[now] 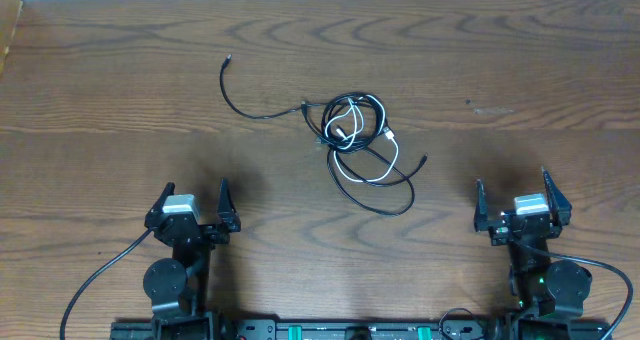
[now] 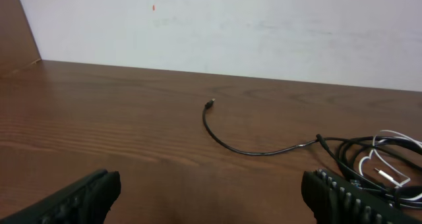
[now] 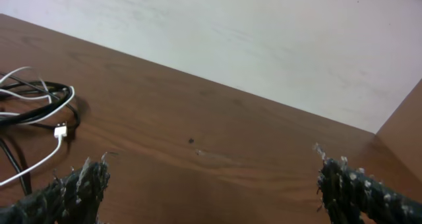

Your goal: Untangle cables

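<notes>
Overhead: cables (image 1: 360, 140) tangled ahead of and between left gripper (image 1: 193, 202) and right gripper (image 1: 522, 195) — both spread wide, empty, well apart from the tangle, likely staged for approach.
Left wrist: black tail (image 2: 250, 148) runs leftward out of the tangle, plug end pointing away.
Right wrist: white plug (image 3: 60, 130) at far left — untouched.

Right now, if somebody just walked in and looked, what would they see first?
Their eye would go to the tangle of cables in the middle of the table: black loops with a white cord woven through. One black tail snakes out to the left and ends in a tiny plug. Near the front edge, the left gripper and right gripper sit wide open, one on each side, touching nothing.
</notes>
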Tool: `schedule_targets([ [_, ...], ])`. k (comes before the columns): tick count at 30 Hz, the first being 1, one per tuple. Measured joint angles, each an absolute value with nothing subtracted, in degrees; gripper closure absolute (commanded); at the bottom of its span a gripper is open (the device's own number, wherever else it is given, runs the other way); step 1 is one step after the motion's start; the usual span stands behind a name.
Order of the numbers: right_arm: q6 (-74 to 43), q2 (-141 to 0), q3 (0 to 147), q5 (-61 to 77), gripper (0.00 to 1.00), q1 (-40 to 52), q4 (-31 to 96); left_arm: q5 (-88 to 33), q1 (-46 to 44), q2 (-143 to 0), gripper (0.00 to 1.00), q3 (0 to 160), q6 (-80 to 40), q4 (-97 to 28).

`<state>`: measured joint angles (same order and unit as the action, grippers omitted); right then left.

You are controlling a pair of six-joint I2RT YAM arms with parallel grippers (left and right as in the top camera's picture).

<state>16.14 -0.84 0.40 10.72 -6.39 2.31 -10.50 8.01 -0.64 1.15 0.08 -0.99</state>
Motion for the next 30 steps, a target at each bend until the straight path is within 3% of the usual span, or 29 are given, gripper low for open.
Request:
schedule_targets([
  [30, 16.14, -1.3, 0.45, 19.27, 0.01, -6.39, 2.44, -10.61, 8.01, -0.89, 0.07, 1.78, 0.08, -1.13],
])
